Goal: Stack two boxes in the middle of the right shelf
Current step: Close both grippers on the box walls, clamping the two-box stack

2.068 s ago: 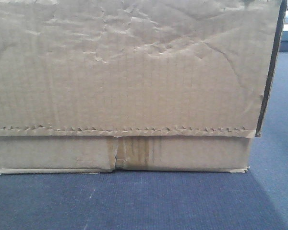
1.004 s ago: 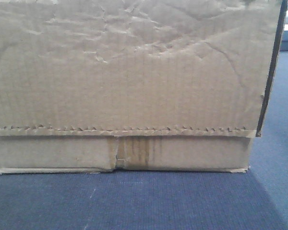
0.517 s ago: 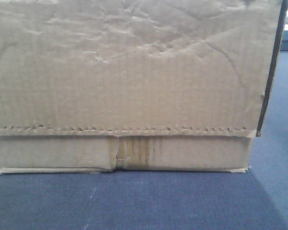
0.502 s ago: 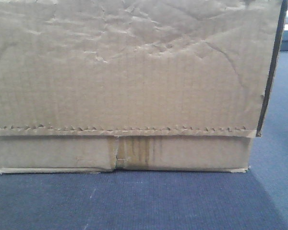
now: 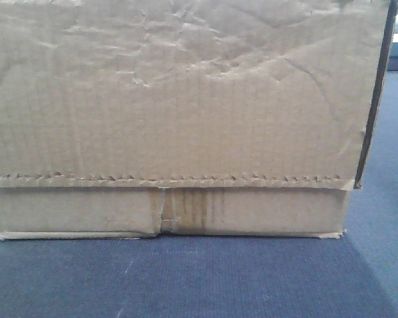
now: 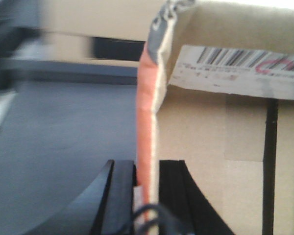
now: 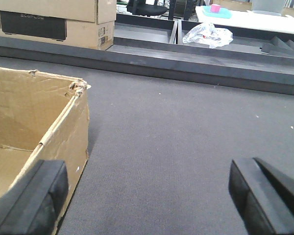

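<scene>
A tan cardboard box (image 5: 172,99) with a wrinkled flap, a zigzag-cut edge and a tape strip at its seam fills the front view and rests on blue-grey carpet (image 5: 186,278). In the left wrist view my left gripper (image 6: 148,196) is shut on the upright edge of a cardboard box wall (image 6: 149,107), with one black finger on each side. In the right wrist view my right gripper (image 7: 147,200) is open over bare carpet. Its left finger (image 7: 39,196) sits by the outer corner of an open-topped cardboard box (image 7: 34,117). The shelf is out of view.
A barcode label (image 6: 235,63) is stuck on the held box. Beyond the right gripper lie a dark low platform edge (image 7: 186,66), stacked cartons (image 7: 49,19), a crumpled clear plastic bag (image 7: 208,34) and a white table (image 7: 255,17) with a pink cube.
</scene>
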Available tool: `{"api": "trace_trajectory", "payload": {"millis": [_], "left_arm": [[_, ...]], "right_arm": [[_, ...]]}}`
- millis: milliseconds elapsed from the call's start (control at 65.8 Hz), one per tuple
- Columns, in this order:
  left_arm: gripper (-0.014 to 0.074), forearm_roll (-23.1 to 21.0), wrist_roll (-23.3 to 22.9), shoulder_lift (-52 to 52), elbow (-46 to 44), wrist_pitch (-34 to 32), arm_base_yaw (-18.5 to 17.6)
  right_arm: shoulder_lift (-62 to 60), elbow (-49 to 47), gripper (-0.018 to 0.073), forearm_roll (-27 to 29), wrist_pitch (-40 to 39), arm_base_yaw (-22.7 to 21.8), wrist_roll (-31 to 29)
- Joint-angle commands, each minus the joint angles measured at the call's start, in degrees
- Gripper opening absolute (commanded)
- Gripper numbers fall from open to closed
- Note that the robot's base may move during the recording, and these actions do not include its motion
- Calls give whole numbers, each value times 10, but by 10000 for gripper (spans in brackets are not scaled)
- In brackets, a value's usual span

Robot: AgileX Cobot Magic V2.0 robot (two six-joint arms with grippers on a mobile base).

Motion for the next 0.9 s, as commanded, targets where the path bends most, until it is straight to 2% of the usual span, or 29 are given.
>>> {"api": "trace_trajectory", "payload": {"millis": [0, 137, 213, 335, 502, 882], "left_arm": [[-111, -15, -10, 1, -3, -10, -56], [-111, 22, -46, 28, 0, -10, -157], [-111, 58, -71, 47, 0, -10, -197], [-111, 112, -105, 82, 0, -2, -240], [-111, 176, -134, 136, 0, 36, -262], [-111, 173, -134, 197, 0, 59, -262]], "right_arm": [[2, -5, 558, -7, -14, 1, 0], [2, -5, 558, -7, -14, 1, 0], [2, -5, 558, -6, -14, 1, 0], [2, -4, 558, -6, -13, 1, 0], [2, -4, 558, -6, -13, 1, 0], [2, -4, 558, -6, -18, 1, 0]]}}
